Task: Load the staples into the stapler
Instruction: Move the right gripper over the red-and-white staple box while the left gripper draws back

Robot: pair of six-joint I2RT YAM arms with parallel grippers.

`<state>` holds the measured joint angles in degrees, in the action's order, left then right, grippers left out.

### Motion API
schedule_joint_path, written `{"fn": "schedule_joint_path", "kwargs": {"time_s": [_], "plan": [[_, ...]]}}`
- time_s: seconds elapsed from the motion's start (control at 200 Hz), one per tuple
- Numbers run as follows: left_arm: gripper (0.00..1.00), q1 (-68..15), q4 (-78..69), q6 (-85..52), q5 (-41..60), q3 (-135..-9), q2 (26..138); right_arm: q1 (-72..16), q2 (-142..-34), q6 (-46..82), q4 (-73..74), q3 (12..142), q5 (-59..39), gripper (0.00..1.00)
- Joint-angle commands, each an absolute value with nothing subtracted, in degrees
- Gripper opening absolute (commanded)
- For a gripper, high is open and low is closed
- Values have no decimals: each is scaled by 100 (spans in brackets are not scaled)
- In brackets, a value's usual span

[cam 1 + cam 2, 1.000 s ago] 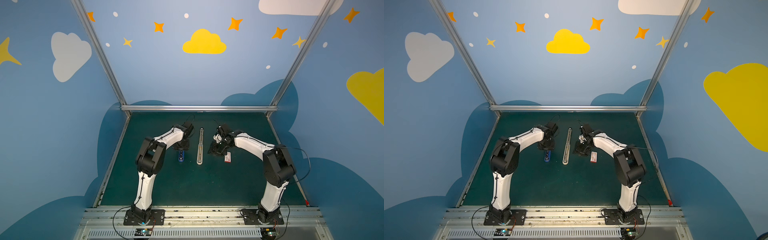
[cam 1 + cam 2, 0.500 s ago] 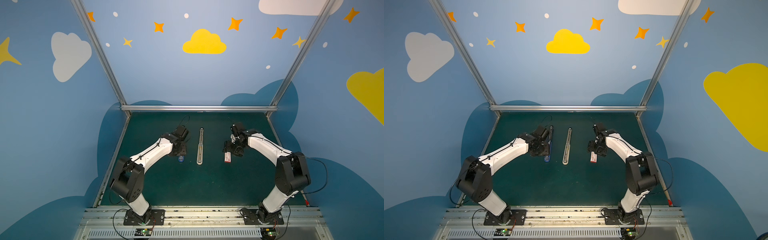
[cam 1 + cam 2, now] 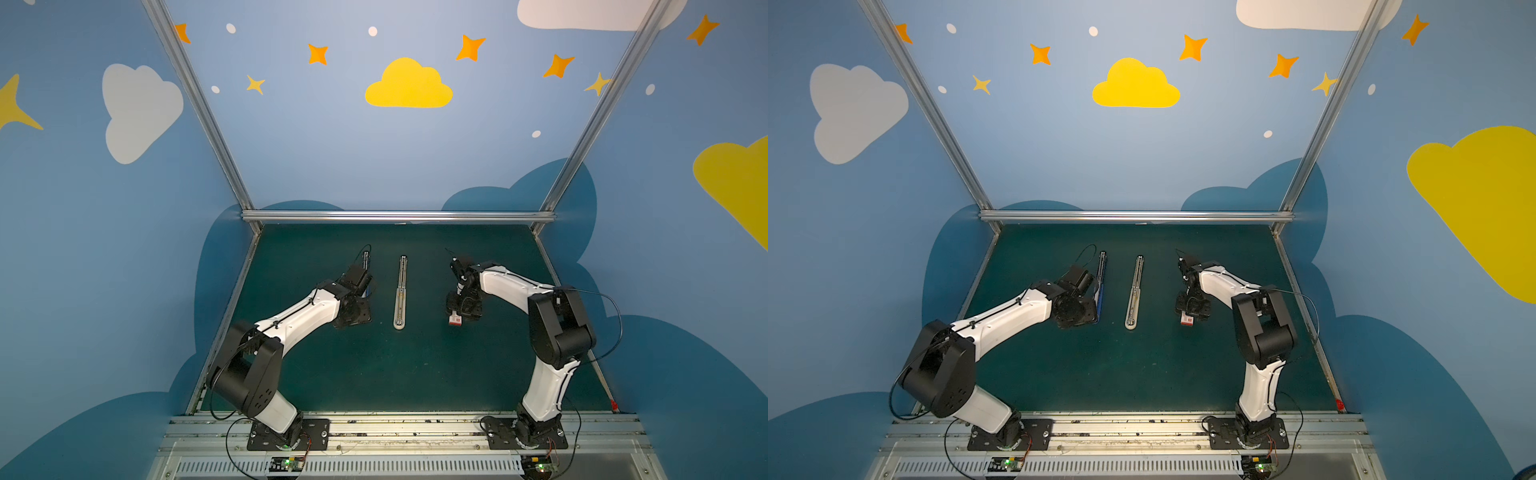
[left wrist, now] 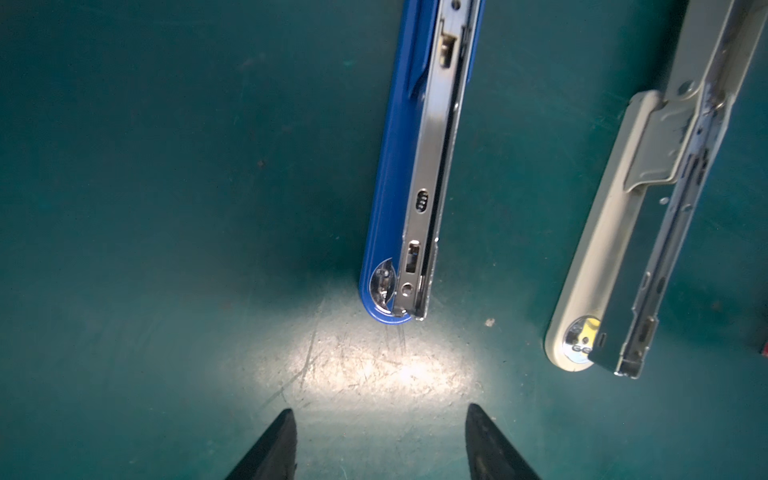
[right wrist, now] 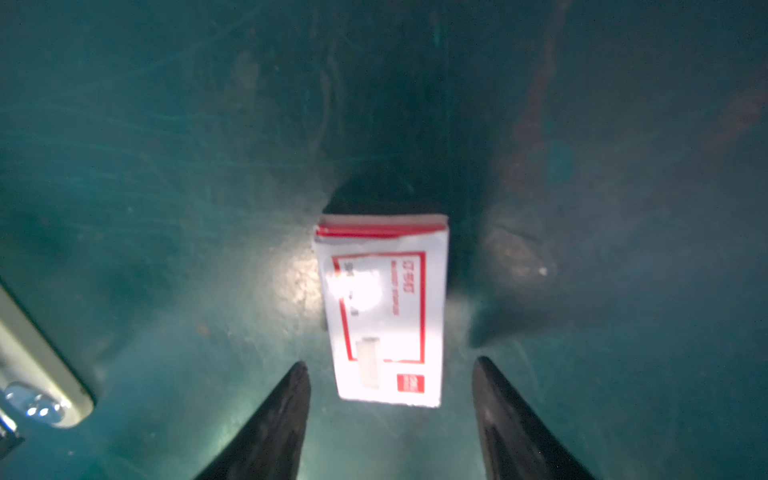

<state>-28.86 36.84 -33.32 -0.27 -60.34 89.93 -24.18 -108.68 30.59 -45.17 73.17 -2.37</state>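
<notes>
**Staple box shut, both jaws spread**

I took the grey stapler (image 3: 400,291) as my mark. It lay folded out flat in the middle of the green mat (image 3: 415,374), and in both top views its long metal rail faced up (image 3: 1133,291). I could not tell whether any staples sat in that rail.

The staple box (image 5: 386,311), white with red print, lay flat on the mat on my right arm's side of the grey stapler, level with its nearer end and apart from it (image 3: 455,330). The sleeve was closed. Only a thin beige edge of the tray showed at one end, so the staples themselves were hidden inside. My right gripper (image 5: 390,360) hung over the box with its jaws spread. One end of the box lay between the tips, with a gap on either side, and the blur let me say no more.

The blue stapler (image 4: 388,187) lay on the other side of the grey stapler, roughly parallel to it and apart (image 3: 1100,286). It too was opened flat, with its silver magazine showing, and what that held I could not make out. My left gripper (image 4: 378,409) hung just short of its rounded end, jaws spread, with only bare mat between them.
</notes>
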Motion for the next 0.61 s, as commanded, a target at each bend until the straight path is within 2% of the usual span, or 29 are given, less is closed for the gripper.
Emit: {"fn": "schedule_joint_path", "kwargs": {"time_s": [0.0, 0.25, 0.36, 0.441, 0.601], "plan": [[64, -2891, 3647, -3392, -5, -6060, 8903, -2615, -11033, 2903, -4639, 7502, -37, 57], [64, -2841, 3656, -3366, -9, -6003, 8884, -3270, -11115, 2348, -4745, 7554, -18, 47], [64, -2782, 3648, -3340, -1, -5970, 8868, -3665, -11039, 2111, -4787, 7497, 139, 45], [64, -2743, 3641, -3323, 33, -5968, 8868, -3856, -11066, 2246, -4961, 7557, 488, 53], [64, -2719, 3617, -3313, 91, -5978, 8898, -3830, -11073, 2614, -4888, 7598, 357, 62]]}}
